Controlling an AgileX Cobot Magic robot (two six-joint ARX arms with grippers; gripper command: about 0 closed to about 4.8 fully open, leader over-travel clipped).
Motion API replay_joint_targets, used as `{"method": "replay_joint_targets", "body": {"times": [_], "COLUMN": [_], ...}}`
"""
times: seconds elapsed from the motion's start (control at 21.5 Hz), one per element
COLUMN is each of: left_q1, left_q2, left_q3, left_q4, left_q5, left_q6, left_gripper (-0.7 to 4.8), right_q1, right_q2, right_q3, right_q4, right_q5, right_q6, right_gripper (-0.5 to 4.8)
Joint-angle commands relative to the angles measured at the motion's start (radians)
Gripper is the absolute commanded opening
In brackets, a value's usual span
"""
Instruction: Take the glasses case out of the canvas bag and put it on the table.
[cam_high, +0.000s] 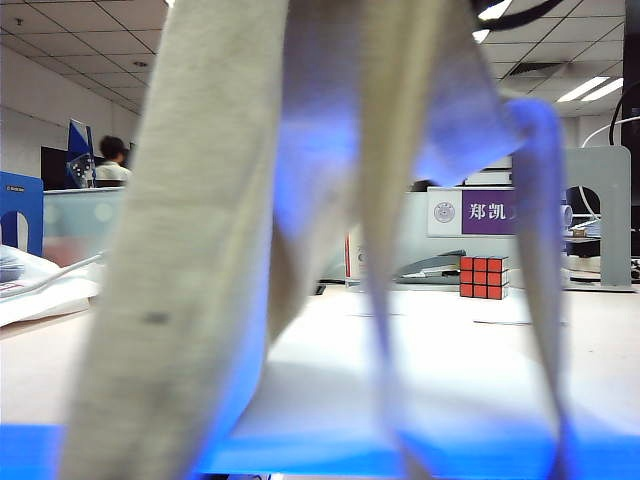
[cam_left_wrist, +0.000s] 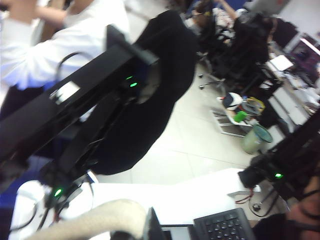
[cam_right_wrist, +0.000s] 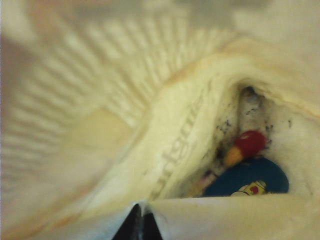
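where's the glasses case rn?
Inside the canvas bag: the right wrist view shows the blue glasses case deep in the bag beside a red-tipped object, beyond the shut right pincer. The exterior view doesn't show it.

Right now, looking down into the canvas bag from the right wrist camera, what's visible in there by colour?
Blue: 1, the glasses case
Red: 1, a round-tipped item, identity unclear
Total: 2 inside the canvas bag
The right pincer is shut at the bag's rim.
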Motion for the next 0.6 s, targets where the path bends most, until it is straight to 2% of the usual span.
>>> {"method": "replay_joint_targets", "body": {"times": [0.05, 0.09, 0.14, 0.19, 0.23, 0.28, 0.37, 0.46, 0.6], "left_q1": [0.047, 0.088, 0.119, 0.137, 0.139, 0.138, 0.137, 0.138, 0.138], "left_q2": [-0.005, -0.005, -0.013, -0.022, -0.024, -0.031, -0.032, -0.032, -0.032], "left_q3": [0.007, 0.008, 0.008, 0.008, 0.008, 0.008, 0.008, 0.008, 0.008], "left_q4": [-0.068, -0.119, -0.144, -0.129, -0.095, 0.011, 0.104, 0.135, 0.131], "left_q5": [-0.069, -0.066, -0.054, -0.006, 0.033, 0.084, 0.094, 0.084, 0.056], "left_q6": [0.011, 0.010, 0.003, 0.003, -0.003, -0.064, -0.114, -0.123, -0.083], "left_gripper": [0.00, 0.00, 0.00, 0.00, 0.00, 0.00, 0.00, -0.01, 0.00], "right_q1": [-0.005, -0.006, -0.006, -0.006, -0.007, -0.008, 0.007, 0.019, 0.054], "right_q2": [-0.071, -0.121, -0.159, -0.176, -0.174, -0.140, -0.063, 0.031, 0.055], "right_q3": [0.034, 0.036, 0.037, 0.037, 0.037, 0.036, 0.036, 0.035, 0.035], "right_q4": [-0.013, -0.019, -0.043, -0.062, -0.068, -0.073, -0.084, -0.094, -0.092], "right_q5": [-0.034, -0.005, 0.066, 0.142, 0.165, 0.166, 0.167, 0.165, 0.164], "right_q6": [-0.004, -0.015, -0.067, -0.114, -0.132, -0.160, -0.187, -0.187, -0.187], "right_gripper": [-0.07, -0.07, -0.07, -0.07, -0.07, -0.07, -0.07, -0.07, -0.07]}}
